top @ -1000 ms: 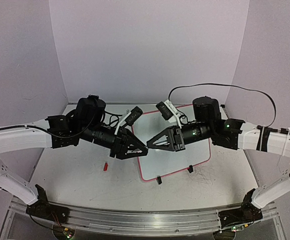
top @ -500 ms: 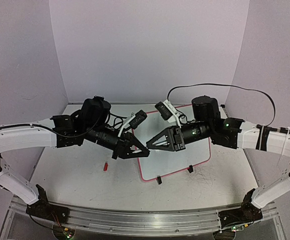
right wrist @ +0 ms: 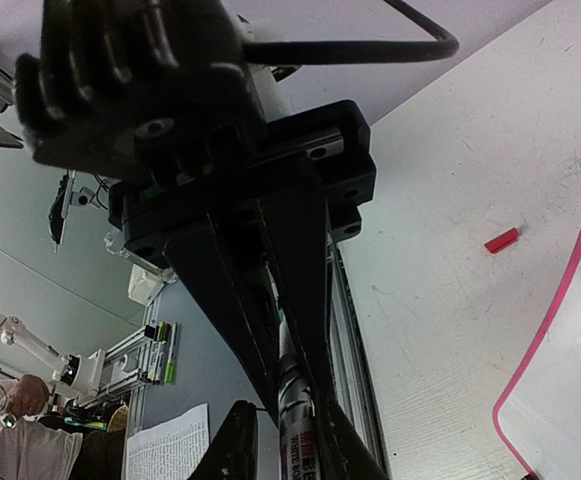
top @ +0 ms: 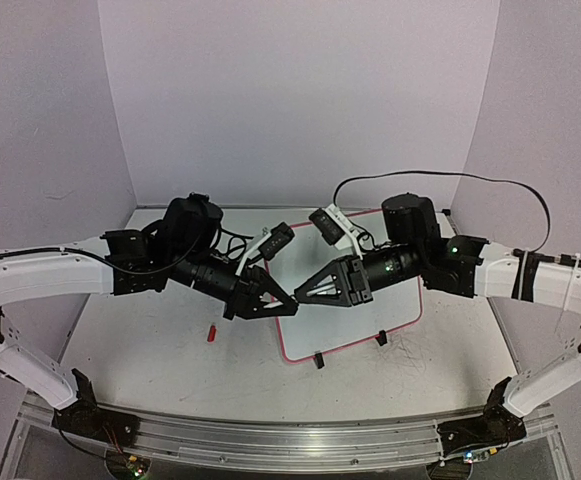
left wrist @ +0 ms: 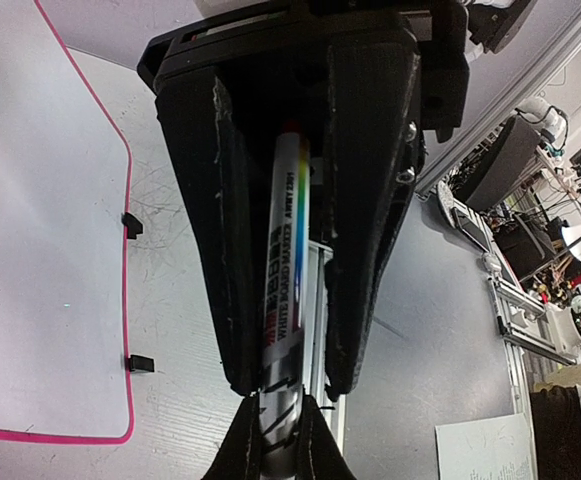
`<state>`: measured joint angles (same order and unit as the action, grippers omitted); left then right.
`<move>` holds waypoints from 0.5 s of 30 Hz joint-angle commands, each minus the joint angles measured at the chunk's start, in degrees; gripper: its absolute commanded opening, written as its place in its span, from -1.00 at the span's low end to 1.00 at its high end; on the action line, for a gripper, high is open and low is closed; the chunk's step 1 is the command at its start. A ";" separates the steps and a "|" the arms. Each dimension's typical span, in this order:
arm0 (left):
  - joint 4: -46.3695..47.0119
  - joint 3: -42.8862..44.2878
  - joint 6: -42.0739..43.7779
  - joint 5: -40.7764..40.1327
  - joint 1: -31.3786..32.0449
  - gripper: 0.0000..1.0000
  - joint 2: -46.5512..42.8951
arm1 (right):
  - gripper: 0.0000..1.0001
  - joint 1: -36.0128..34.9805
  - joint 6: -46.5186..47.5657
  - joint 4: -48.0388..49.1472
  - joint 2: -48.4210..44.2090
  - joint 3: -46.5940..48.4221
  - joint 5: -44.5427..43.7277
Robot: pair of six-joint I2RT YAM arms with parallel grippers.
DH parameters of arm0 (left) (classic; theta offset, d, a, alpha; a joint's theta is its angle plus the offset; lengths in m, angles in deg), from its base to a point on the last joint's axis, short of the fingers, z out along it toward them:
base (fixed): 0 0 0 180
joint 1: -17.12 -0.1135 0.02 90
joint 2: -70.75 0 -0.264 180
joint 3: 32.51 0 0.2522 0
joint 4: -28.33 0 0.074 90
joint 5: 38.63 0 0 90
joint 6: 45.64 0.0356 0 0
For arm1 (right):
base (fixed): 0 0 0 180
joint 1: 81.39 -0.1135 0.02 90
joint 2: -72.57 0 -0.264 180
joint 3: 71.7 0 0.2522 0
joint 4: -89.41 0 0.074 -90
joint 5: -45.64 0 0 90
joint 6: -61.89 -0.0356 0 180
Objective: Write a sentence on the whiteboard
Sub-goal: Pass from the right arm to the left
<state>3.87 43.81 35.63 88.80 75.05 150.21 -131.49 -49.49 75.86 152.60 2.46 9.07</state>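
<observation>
Table [top: 150, 370]: scuffed white top, lilac walls.
Left pincer [left wrist: 288, 385]: mine clamps the white plastic marker [left wrist: 285, 270] lengthwise.
Right pincer [right wrist: 290, 450]: my fingers stand slightly apart round its end.
Change: left just closed, right loosens; I judge the right is only shifting its grip.
Print: "WHITE BOARD MARKER".
Whiteboard [top: 370, 318]: glossy pink-framed rectangle below me; no sentence seen.
</observation>
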 commanded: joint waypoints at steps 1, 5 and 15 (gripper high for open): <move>-0.17 3.00 1.30 -0.07 -0.01 -1.00 -0.65 | -0.67 -0.05 1.15 0.43 1.07 2.53 1.49; -0.29 2.91 1.26 -0.06 -0.01 -1.00 -0.66 | -0.68 -0.06 1.17 0.32 1.34 2.90 1.50; -0.32 2.74 1.19 0.03 -0.01 -1.00 -0.63 | -0.71 -0.01 0.66 0.41 1.82 4.40 -0.24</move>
<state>3.54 43.81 35.94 88.75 74.95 150.21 -131.45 -49.07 74.22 153.91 3.46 9.29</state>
